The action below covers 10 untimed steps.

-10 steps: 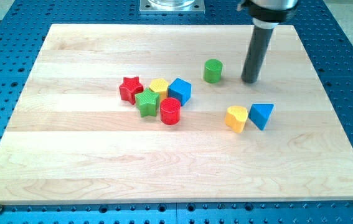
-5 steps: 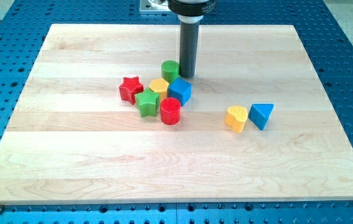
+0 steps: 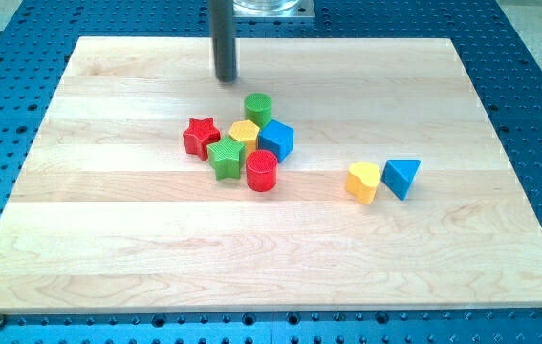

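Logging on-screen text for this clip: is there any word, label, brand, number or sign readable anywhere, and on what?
None: no readable text on the wooden board, the blocks, the dark rod ending in my tip, the blue perforated table or the metal plate at the view's top.

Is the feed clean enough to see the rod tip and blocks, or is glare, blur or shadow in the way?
Camera view: lighting is even, with only a mild sheen on the wooden board. My tip is sharp and apart from the blocks, up-left of the green cylinder. Blocks cast short, soft shadows; the red cylinder and blue triangle read crisply. The rod's top is cropped by the view's top edge.
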{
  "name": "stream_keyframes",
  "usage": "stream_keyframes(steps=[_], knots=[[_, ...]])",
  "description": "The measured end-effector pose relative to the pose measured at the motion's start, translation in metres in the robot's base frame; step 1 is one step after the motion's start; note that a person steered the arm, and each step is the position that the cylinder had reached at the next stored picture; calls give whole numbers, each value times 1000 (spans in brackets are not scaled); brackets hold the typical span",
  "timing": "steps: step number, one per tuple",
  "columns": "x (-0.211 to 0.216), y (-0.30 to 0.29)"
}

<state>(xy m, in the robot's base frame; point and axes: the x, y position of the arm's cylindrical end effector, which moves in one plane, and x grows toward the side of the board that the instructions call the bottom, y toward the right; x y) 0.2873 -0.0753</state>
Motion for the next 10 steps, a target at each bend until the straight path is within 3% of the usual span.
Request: stream_keyframes(steps=[1,5,10], knots=[[40,-7],[38,57],[49,63]])
